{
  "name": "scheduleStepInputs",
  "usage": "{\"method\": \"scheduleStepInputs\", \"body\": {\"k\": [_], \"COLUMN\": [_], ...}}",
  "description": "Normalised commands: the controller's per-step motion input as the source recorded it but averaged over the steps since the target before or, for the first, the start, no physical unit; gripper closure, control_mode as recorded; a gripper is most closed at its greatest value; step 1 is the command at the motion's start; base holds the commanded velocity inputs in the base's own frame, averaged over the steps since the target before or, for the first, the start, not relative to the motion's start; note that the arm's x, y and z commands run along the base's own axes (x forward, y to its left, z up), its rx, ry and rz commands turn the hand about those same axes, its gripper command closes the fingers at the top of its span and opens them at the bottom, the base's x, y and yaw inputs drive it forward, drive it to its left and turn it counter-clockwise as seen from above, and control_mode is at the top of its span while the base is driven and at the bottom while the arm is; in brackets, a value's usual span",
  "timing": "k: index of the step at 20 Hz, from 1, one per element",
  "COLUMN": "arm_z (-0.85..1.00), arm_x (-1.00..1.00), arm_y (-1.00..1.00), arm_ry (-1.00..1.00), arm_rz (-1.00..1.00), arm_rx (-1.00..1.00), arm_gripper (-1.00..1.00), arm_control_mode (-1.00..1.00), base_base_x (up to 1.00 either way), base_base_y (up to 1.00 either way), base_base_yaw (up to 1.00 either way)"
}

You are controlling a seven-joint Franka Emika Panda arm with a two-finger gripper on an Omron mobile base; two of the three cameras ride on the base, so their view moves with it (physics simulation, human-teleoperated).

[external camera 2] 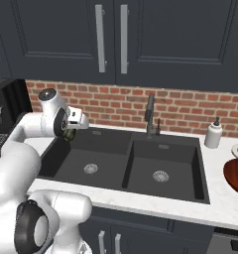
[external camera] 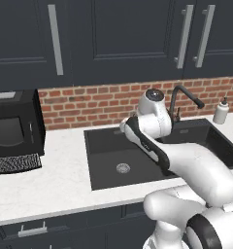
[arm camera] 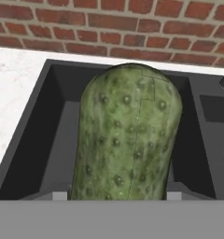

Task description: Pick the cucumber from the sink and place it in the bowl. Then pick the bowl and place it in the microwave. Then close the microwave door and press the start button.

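One stubby, warty dark green cucumber (arm camera: 128,140) fills the two-finger gripper's (external camera 2: 77,119) jaws above the black double-basin sink (external camera 2: 126,163), so carry it level rightward to the reddish-brown wooden bowl (external camera 2: 236,177), releasing low

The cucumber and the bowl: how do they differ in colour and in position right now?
The cucumber is bumpy dark green; the bowl is smooth reddish-brown. The cucumber is held in the gripper above the sink's left basin; the bowl rests on the counter, right of the sink.
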Motion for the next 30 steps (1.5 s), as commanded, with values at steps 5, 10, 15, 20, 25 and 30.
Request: {"method": "scheduleStepInputs", "body": {"k": [5,10,15,20,25,30], "arm_z": [0.30,0.19,0.48,0.54,0.18,0.00], "arm_x": [-0.69,-0.65,-0.66,-0.73,-0.42,0.00], "arm_y": [0.00,-0.02,-0.10,-0.09,-0.09,0.00], "arm_ry": [-0.01,0.00,0.00,0.00,-0.04,0.00], "arm_rz": [0.02,0.02,0.00,0.01,0.00,0.00], "arm_rx": [-0.03,-0.01,0.00,0.00,0.00,0.00], "arm_gripper": [1.00,1.00,1.00,1.00,1.00,1.00], "arm_control_mode": [-1.00,-1.00,-1.00,-1.00,-1.00,1.00], "base_base_x": [0.00,0.00,0.00,0.00,0.00,-0.29], "base_base_y": [0.00,0.00,0.00,0.00,0.00,-0.59], "base_base_yaw": [0.00,0.00,0.00,0.00,0.00,0.00]}}
